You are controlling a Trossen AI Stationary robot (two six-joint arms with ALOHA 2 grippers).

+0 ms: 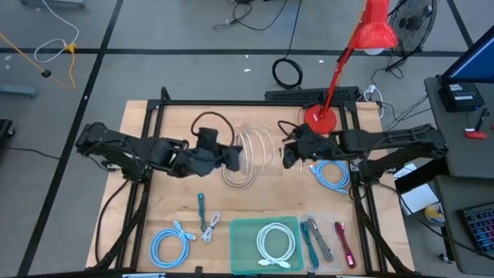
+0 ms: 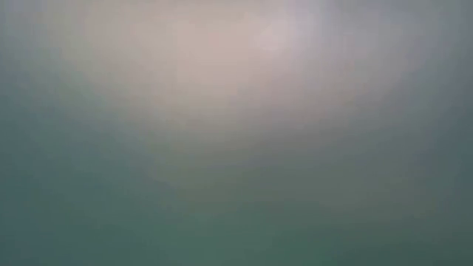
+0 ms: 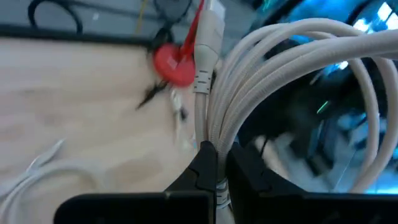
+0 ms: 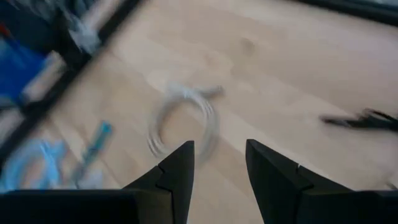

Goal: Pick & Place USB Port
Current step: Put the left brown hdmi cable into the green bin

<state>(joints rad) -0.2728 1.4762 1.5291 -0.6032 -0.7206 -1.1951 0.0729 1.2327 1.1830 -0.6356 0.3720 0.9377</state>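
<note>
Wooden desk (image 1: 177, 202) in a black frame, seen from above on a grey floor, with a red lamp (image 1: 369, 31) at the far right corner and a black loose cable (image 1: 288, 73) on the floor beyond. Low view shows only haze.

Left tool (image 1: 235, 158), at mid-desk, is clamped on a white coiled cable (image 1: 258, 152); in the left wrist view the fingers (image 3: 205, 163) pinch the strands where the loops gather, and the coil hangs raised above the wood. Right tool (image 4: 217, 165) stands just beside the coil's other side, near the lamp base (image 1: 319, 118), its jaws apart and empty.

Handling, as a judgement: the coil is light, soft and springy; loops may slip or unwind, so the gathered bundle is the best place to hold, not a single strand or the plug (image 3: 210, 31).

Count, high view: two blue coiled cables, one beside the right arm (image 1: 332, 174), one at the near left (image 1: 171, 244); one white coil in a green tray (image 1: 241, 235); one clear tray (image 1: 333, 224) with three or so thin items; two small loose cables (image 1: 207, 220) near the middle.
</note>
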